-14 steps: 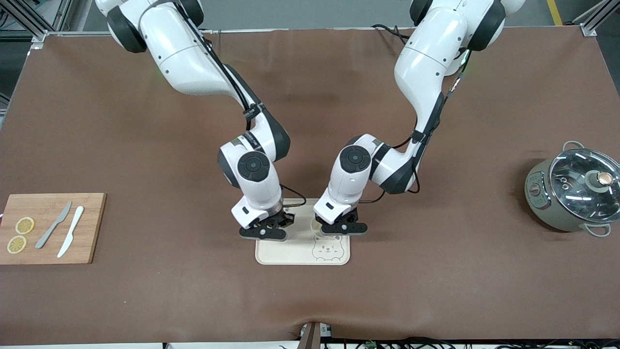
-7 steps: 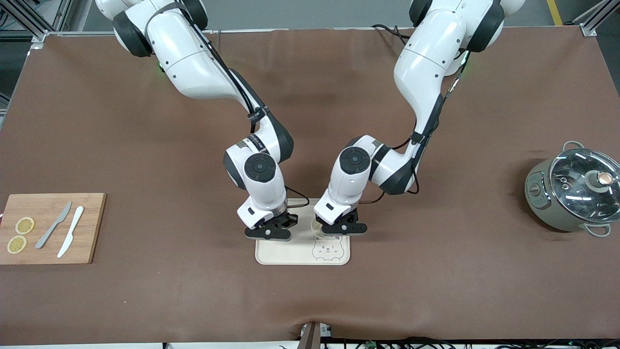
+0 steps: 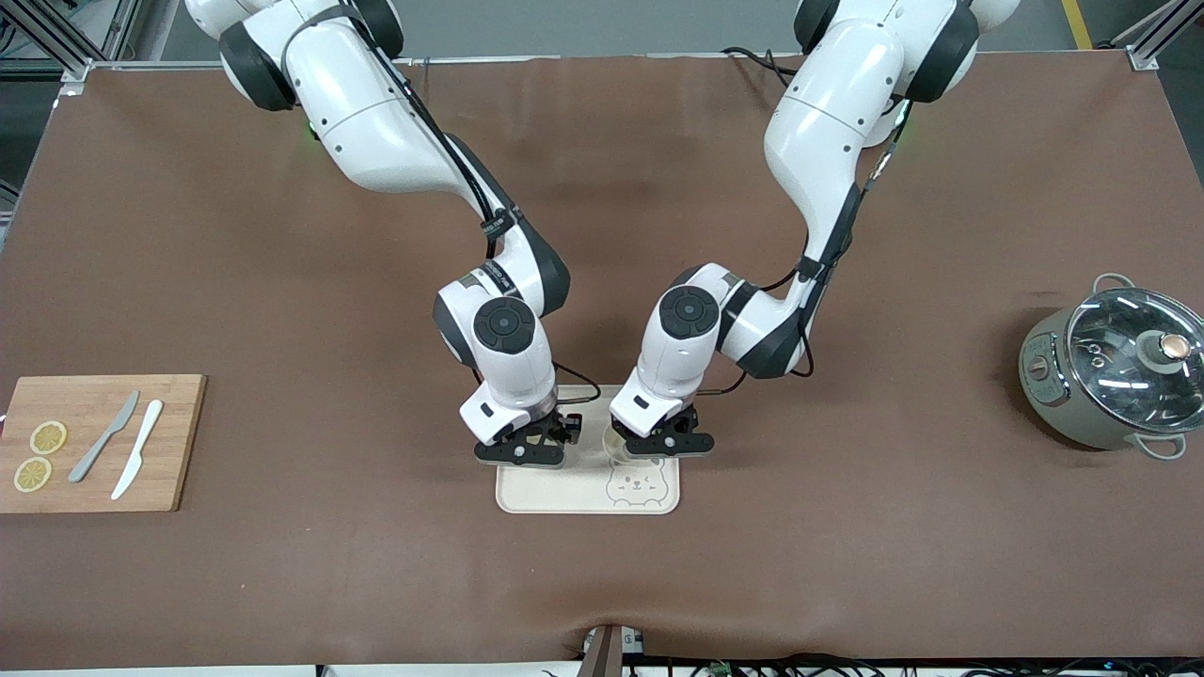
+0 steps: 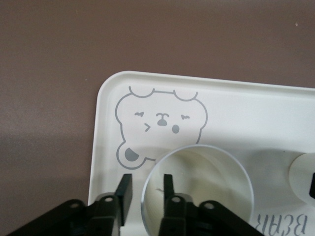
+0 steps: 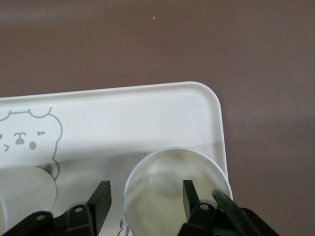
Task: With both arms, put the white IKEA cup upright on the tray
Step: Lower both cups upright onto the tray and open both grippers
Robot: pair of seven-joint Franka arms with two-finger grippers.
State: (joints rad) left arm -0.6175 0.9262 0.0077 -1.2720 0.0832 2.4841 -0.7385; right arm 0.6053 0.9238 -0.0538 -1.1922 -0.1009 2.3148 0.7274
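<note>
Both jaws just let go: left gripper [image 4: 146, 186] stands slack astride the rim of 1 upright white cup [image 4: 206, 182], and right gripper [image 5: 145, 189] is wide open astride a 2nd cup [image 5: 167, 206]. Both cups sit on the tray [image 4: 106, 128], so placement looks done.

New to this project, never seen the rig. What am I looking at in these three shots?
Two white robot arms, each with a two-finger gripper. The wide picture looks down from across the table; the other two come from wrist cameras. A cream tray holds two upright cups. The left gripper straddles the rim of one cup, the right gripper the rim of the other cup; both are open, so nothing is held. A cutting board lies toward the right arm's end, a pot toward the left arm's.
</note>
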